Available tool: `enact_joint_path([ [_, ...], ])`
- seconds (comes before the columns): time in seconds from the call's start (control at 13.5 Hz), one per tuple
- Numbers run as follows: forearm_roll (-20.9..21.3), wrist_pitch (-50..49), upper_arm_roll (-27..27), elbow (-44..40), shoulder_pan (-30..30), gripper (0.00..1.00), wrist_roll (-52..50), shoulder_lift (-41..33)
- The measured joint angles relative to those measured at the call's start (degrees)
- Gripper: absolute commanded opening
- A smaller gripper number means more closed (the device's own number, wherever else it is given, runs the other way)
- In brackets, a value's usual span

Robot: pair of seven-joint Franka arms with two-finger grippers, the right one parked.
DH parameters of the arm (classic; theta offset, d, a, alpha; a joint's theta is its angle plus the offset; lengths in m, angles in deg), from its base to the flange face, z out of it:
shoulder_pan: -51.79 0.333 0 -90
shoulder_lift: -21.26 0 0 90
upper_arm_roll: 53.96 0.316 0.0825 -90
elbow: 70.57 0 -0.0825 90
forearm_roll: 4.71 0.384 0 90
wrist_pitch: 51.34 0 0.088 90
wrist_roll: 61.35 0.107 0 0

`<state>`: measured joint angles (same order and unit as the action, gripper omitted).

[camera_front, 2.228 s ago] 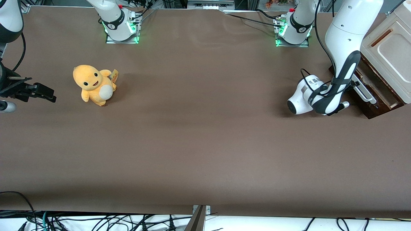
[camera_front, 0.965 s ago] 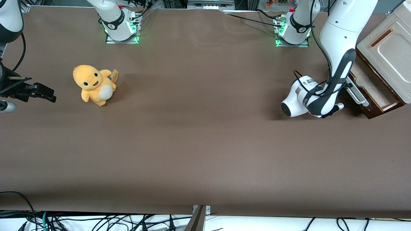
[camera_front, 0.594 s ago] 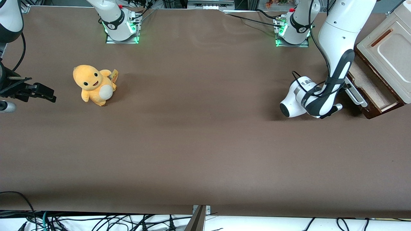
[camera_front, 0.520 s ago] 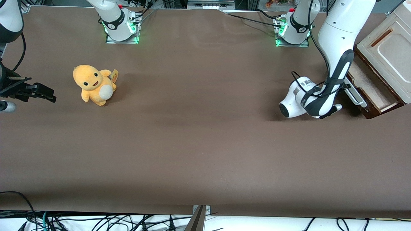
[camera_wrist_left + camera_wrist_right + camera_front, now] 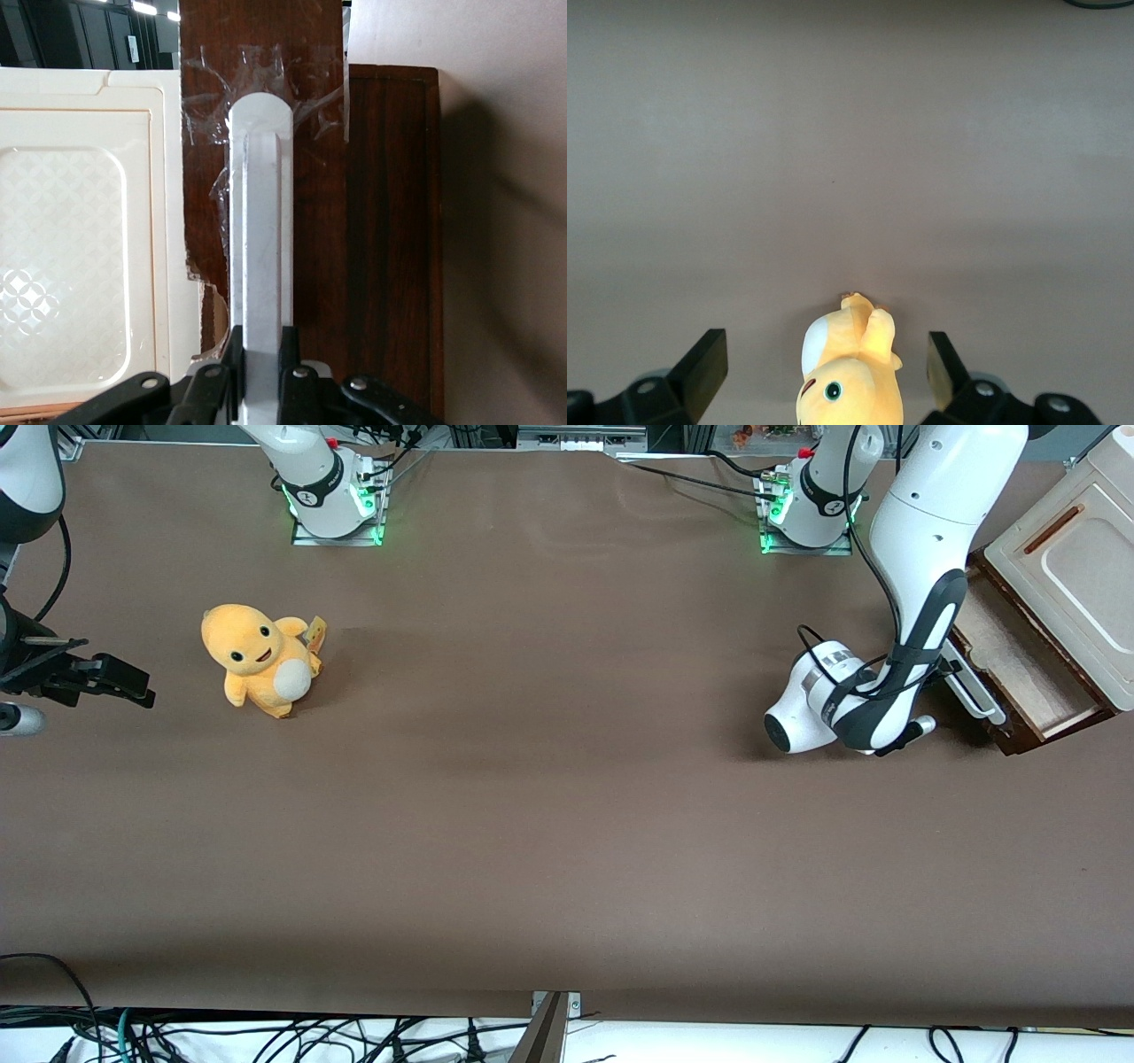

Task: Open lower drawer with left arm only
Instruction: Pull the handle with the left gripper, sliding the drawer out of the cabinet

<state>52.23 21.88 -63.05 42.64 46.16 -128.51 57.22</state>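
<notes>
Front view: the left arm [image 5: 921, 540] reaches down at the working arm's end of the table, its wrist low at about 3 o'clock from the table's middle. The lower drawer [image 5: 1005, 660] now stands much farther out of its cabinet than it did two seconds ago: then only a narrow dark strip of it showed, and now a broad stretch of its pale inside lies bare under the cream panel [image 5: 1067, 567]. The bar handle [image 5: 972, 686] and the wrist have come together toward 9 o'clock, in the direction of the plush toy [image 5: 259, 658], which has not moved. I judge the pull well along, with the drawer perhaps near its full travel.

Left wrist view: the gripper [image 5: 263, 390] is clamped on the bar handle, one finger [image 5: 232, 372] on each side of the white bar, which runs toward 12 o'clock across the dark drawer front [image 5: 310, 221].

Right wrist view: only the plush toy on the brown table [image 5: 850, 133]; nothing of the drawer shows.
</notes>
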Motion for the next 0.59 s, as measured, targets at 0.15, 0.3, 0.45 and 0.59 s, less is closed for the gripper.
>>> enact_joint_path([
  [0.15, -1.2, 0.0, -0.1, -0.1, 0.0, 0.71, 0.0, 0.0],
  [0.3, -2.2, -0.2, -0.3, -0.1, 0.0, 1.0, 0.0, 0.1],
  [0.45, -2.2, -0.3, -0.3, -0.1, 0.0, 1.0, 0.0, 0.1],
  [0.59, -2.2, -0.3, -0.3, -0.1, 0.0, 1.0, 0.0, 0.1],
])
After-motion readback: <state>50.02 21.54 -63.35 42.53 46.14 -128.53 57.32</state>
